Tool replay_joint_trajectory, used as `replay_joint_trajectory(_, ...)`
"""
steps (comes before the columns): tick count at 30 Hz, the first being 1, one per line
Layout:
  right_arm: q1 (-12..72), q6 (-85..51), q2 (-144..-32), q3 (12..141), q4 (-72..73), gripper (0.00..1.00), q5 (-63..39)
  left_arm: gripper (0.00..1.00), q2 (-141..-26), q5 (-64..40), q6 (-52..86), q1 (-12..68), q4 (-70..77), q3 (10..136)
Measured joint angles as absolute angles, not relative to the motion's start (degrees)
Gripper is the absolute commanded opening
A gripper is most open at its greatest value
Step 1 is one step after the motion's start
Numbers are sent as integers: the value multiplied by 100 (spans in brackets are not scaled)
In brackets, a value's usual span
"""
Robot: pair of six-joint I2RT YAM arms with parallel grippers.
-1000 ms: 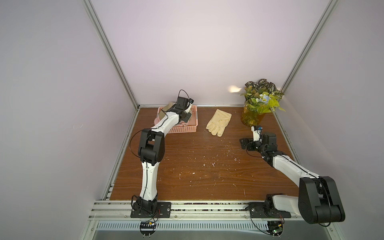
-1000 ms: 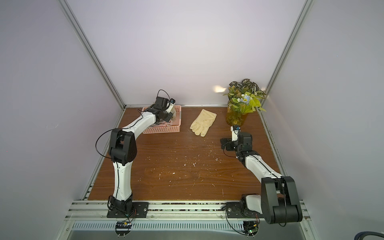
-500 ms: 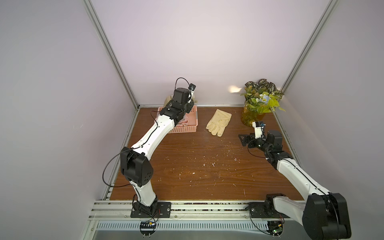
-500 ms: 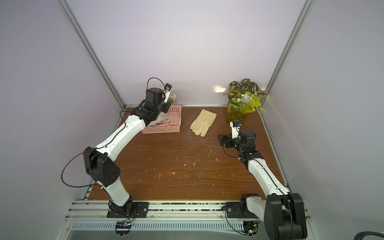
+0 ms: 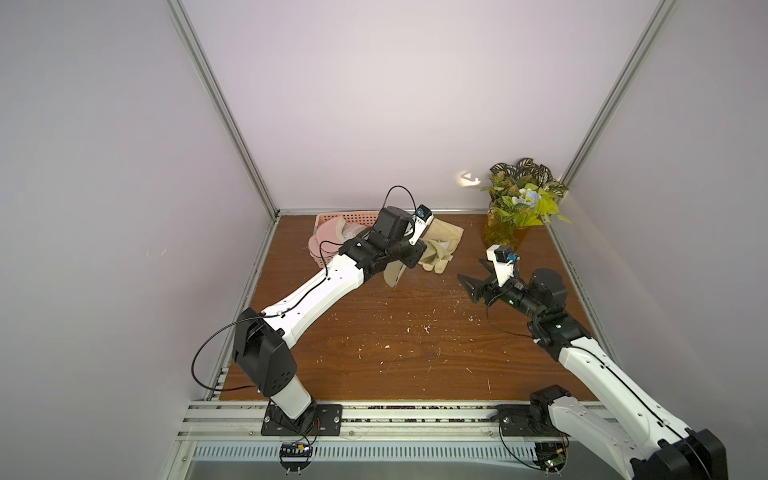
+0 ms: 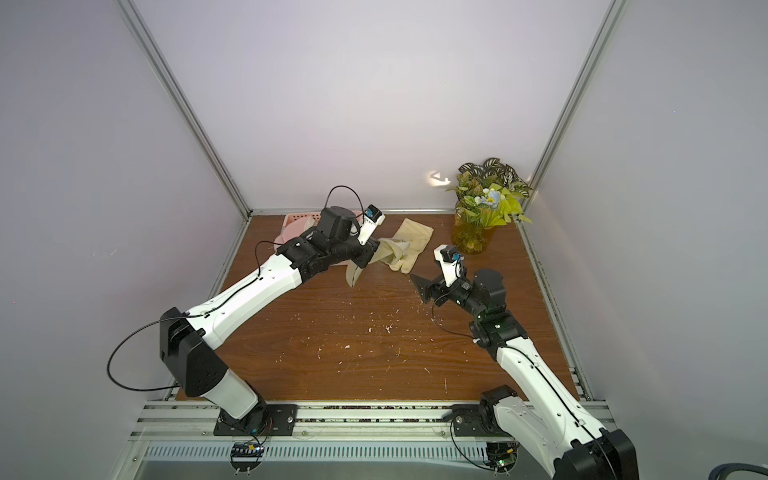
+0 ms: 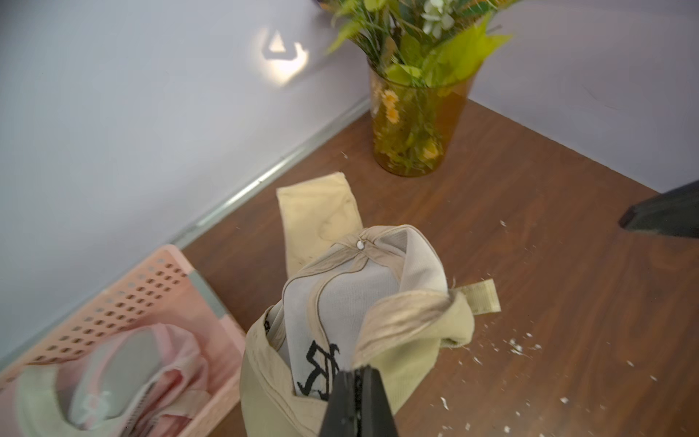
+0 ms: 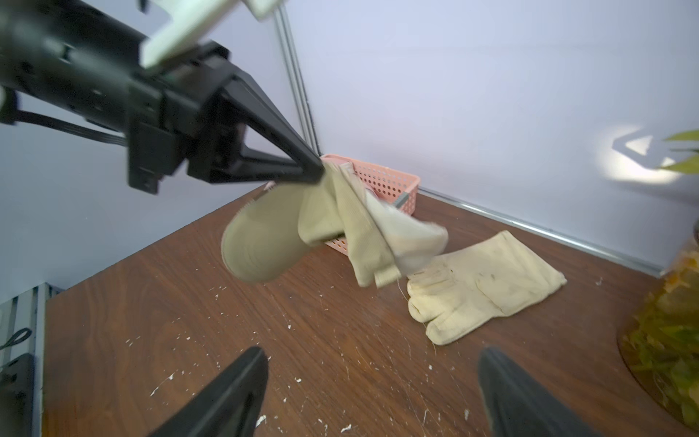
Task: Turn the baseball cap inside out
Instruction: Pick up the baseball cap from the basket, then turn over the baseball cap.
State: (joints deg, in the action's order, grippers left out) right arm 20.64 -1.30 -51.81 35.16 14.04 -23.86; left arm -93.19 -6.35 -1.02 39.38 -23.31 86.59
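Observation:
A beige baseball cap [image 5: 393, 275] [image 6: 354, 274] hangs in the air just right of the pink basket, above the table. My left gripper [image 7: 357, 375] [image 8: 317, 174] is shut on its rim. In the left wrist view the cap [image 7: 340, 302] shows its white lining, a black logo and the back strap. In the right wrist view the cap [image 8: 272, 234] dangles from the fingertips with its brim low. My right gripper [image 5: 471, 271] [image 6: 424, 279] [image 8: 372, 355] is open and holds nothing; it hovers over the table to the right, facing the cap.
A cream work glove [image 5: 442, 241] [image 8: 484, 287] lies flat behind the cap. The pink basket [image 5: 345, 217] [image 7: 125, 295] at the back left holds a pink cap [image 7: 125, 370]. An amber vase of flowers [image 5: 505, 235] [image 7: 412, 125] stands back right. White crumbs litter the wood.
My left arm lifted the beige cap out of the basket and swung it right, toward the glove. My right arm rose and reached left toward the cap, jaws staying open.

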Motion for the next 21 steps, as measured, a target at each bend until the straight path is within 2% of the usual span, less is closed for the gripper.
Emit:
replay_joint_trajectory(5, 2355, 231, -5186, 3424, 1431, 94, -2257, 0, -9327, -1208, 172, 4125, -2386, 8141)
replay_joint_trajectory(12, 2434, 545, -5594, 3424, 1385, 92, -1791, 0, -9327, -1890, 283, 4211, -2370, 8086)
replay_joint_trajectory(21, 2576, 701, -6025, 3424, 1236, 89, -1951, 0, -9325, -2318, 283, 4219, -2311, 8027)
